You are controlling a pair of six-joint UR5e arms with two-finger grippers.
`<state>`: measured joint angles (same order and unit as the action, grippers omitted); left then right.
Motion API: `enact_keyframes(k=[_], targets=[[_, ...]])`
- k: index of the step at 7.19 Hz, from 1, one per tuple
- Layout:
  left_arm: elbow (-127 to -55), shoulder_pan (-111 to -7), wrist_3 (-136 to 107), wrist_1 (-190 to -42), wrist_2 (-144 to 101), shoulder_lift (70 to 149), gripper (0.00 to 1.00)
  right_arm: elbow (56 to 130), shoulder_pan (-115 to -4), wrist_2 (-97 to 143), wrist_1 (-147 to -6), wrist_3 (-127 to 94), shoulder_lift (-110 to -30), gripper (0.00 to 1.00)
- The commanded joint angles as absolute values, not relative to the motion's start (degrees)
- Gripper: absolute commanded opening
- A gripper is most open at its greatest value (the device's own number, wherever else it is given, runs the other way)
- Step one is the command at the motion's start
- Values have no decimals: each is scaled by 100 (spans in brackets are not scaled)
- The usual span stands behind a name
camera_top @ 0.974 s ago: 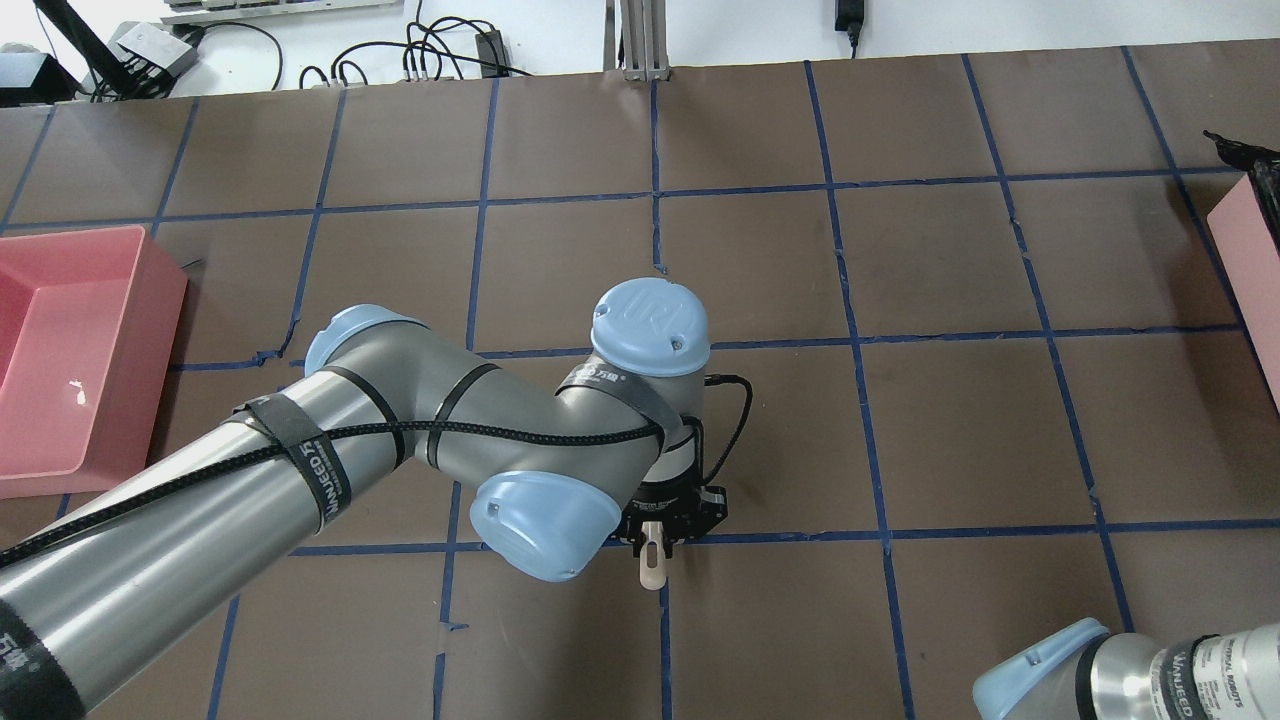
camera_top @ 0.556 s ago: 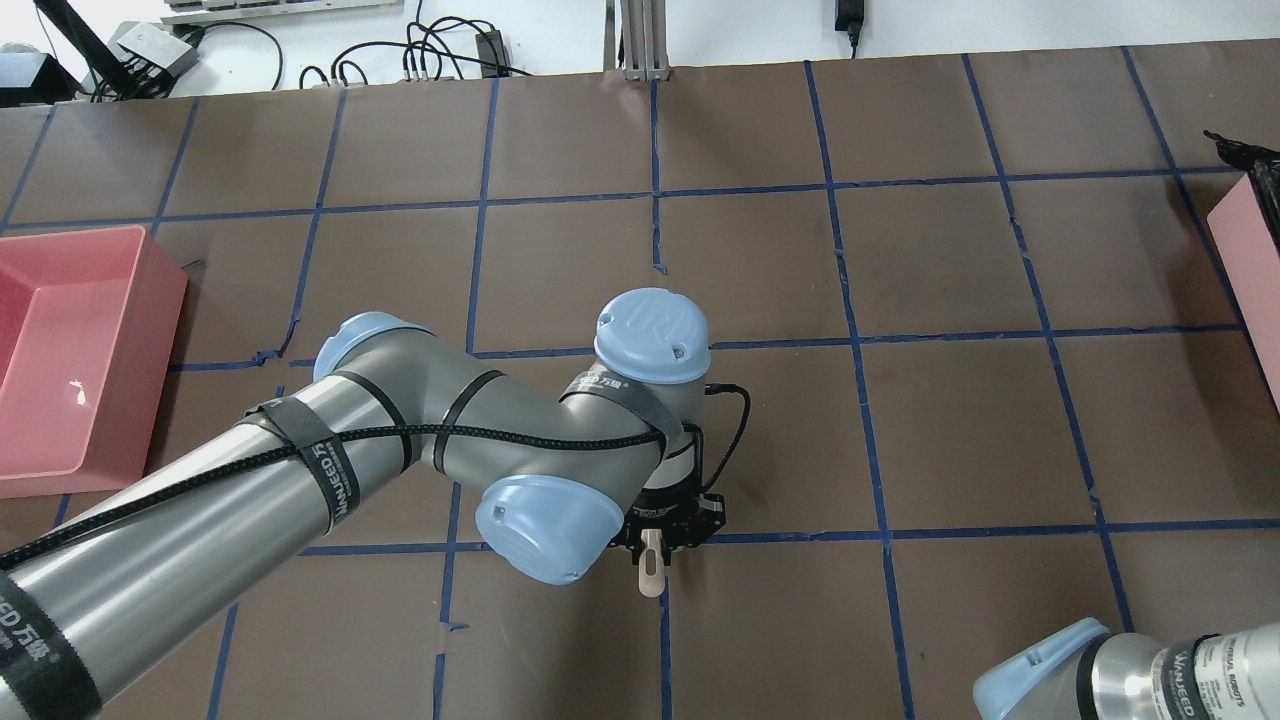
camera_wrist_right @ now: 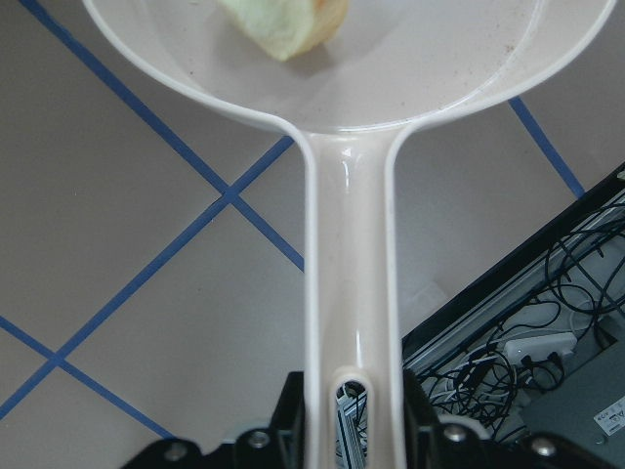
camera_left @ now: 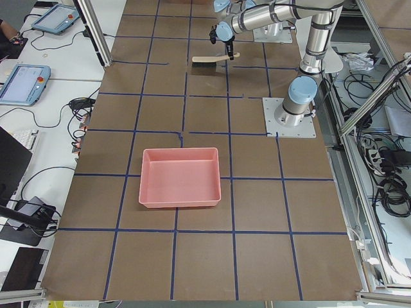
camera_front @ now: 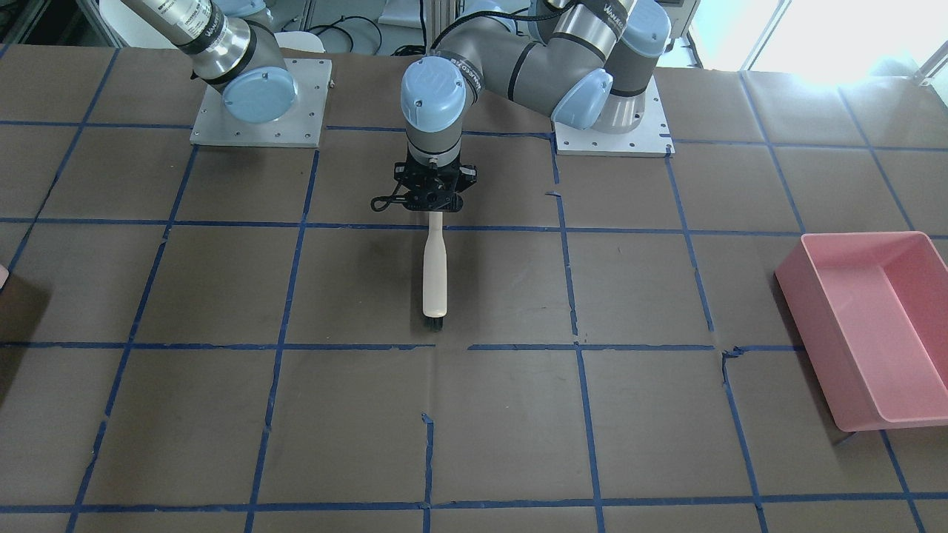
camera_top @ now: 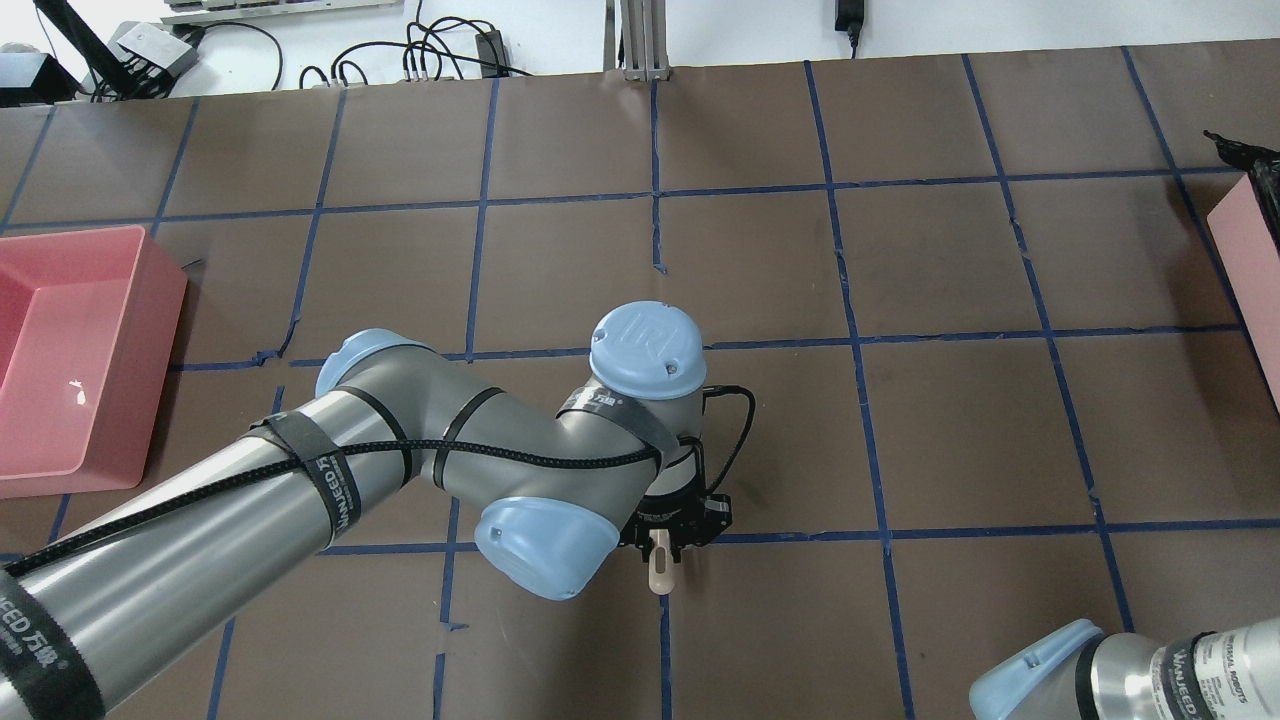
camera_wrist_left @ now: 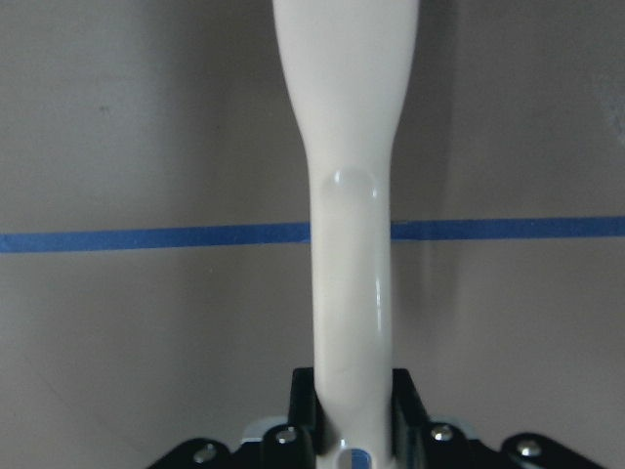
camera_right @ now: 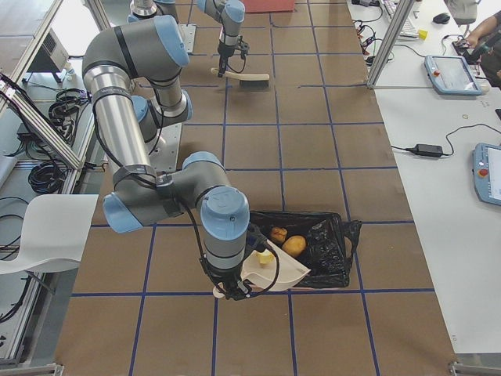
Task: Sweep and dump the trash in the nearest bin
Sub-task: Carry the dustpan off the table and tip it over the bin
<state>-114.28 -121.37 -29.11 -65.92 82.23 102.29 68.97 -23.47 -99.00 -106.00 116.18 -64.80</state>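
Observation:
My left gripper point(camera_front: 433, 203) is shut on the cream handle of a brush point(camera_front: 435, 274) with black bristles. It holds the brush level, low over the table's middle; it also shows in the overhead view point(camera_top: 660, 540) and the left wrist view point(camera_wrist_left: 354, 430). My right gripper point(camera_wrist_right: 352, 420) is shut on the handle of a cream dustpan point(camera_wrist_right: 391, 68). A pale yellow scrap point(camera_wrist_right: 288, 24) lies in the pan. In the right side view the dustpan point(camera_right: 274, 270) tilts over the bin point(camera_right: 321, 251), which has a black liner and holds two brownish pieces. A pink corner of the bin point(camera_front: 2, 277) shows in the front view.
A large pink rectangular tub point(camera_front: 866, 326) stands near the table's end on my left; it also shows in the overhead view point(camera_top: 70, 360). The brown table point(camera_top: 950, 420) is marked with a blue tape grid. Cables and tablets lie beyond the far edge.
The left arm's elbow and wrist have shifted slightly down the overhead picture. The brush stays in its grip.

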Motion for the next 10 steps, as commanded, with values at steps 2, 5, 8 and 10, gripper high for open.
enact_keyframes(k=[2, 5, 8, 10], targets=[[-11549, -12138, -2874, -6328, 8208, 10222, 0, 6812, -2672, -10283, -10556, 11549, -6486, 0], [-11461, -12138, -2979, -6581, 8244, 10100, 0, 6820, -2829, -10171, -10512, 11523, -6967, 0], [-11426, -12138, -2910, -6724, 8332, 10186, 0, 6864, -2909, -8768, -10407, 11383, -7189, 0], [-11452, -12129, -2900, -6724, 8306, 10204, 0, 6951, -3547, -8745, -10371, 10841, -7216, 0]])
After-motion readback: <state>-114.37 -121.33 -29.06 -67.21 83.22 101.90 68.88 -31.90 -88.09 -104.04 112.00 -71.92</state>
